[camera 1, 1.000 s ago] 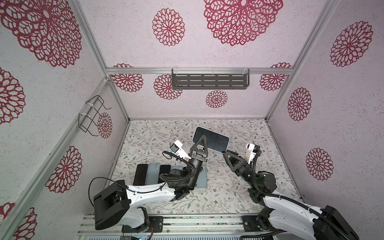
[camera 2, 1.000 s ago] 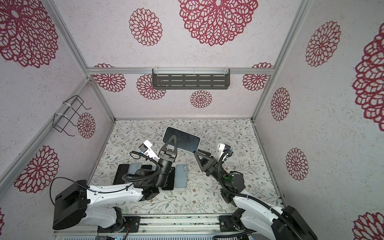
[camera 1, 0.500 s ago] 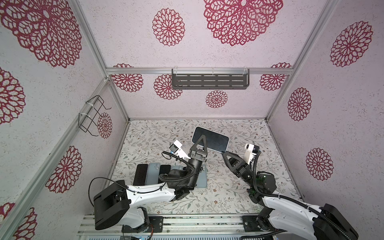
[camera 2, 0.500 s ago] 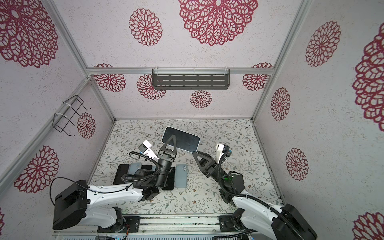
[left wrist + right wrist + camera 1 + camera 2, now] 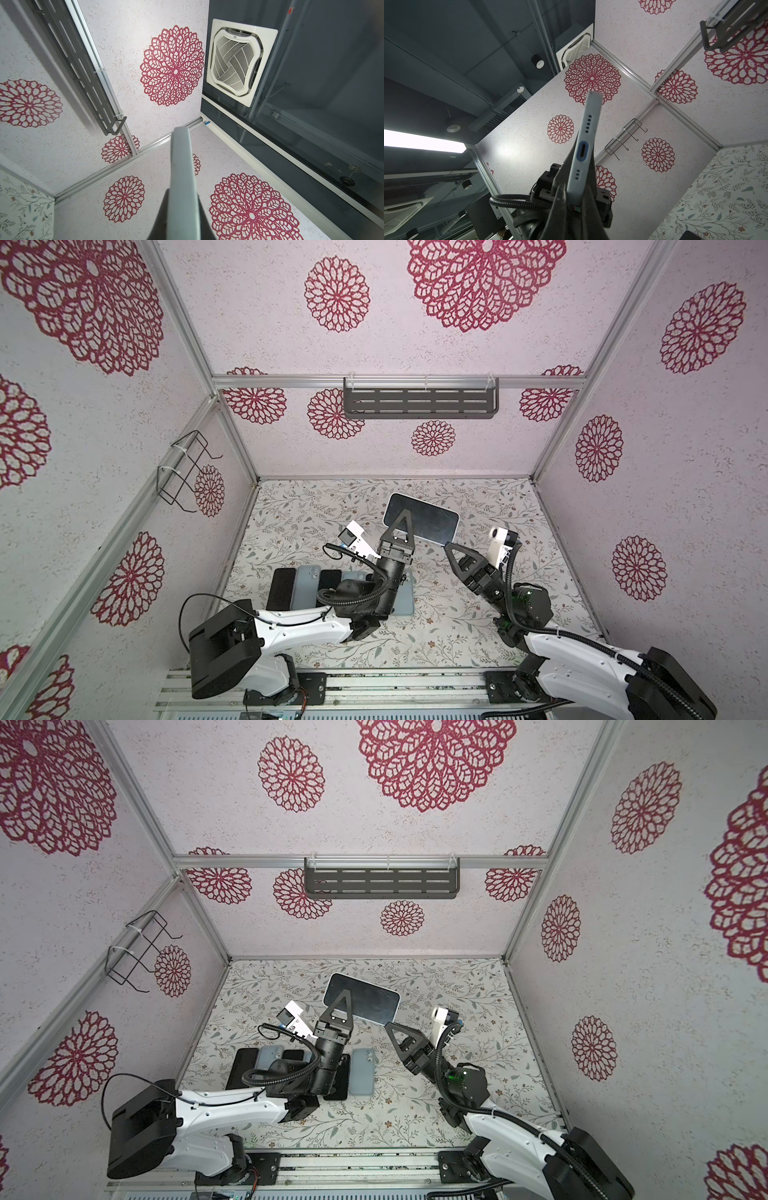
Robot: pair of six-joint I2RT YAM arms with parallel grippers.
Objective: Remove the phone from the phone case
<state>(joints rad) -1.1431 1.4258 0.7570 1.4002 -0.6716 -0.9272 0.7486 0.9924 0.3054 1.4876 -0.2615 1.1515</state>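
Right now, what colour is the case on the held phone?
Pale blue case, clearest in the right wrist view.

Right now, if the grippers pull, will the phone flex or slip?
Probably stiff: the phone juts flat from the left gripper. Its glossy screen may slide in the right gripper. The thin case likely gives first.

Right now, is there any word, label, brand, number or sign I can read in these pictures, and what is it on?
No text here can be read.
Ceiling air vent: a small mark on its frame, too small to read.
Phone: its dark screen and pale edge show no writing.
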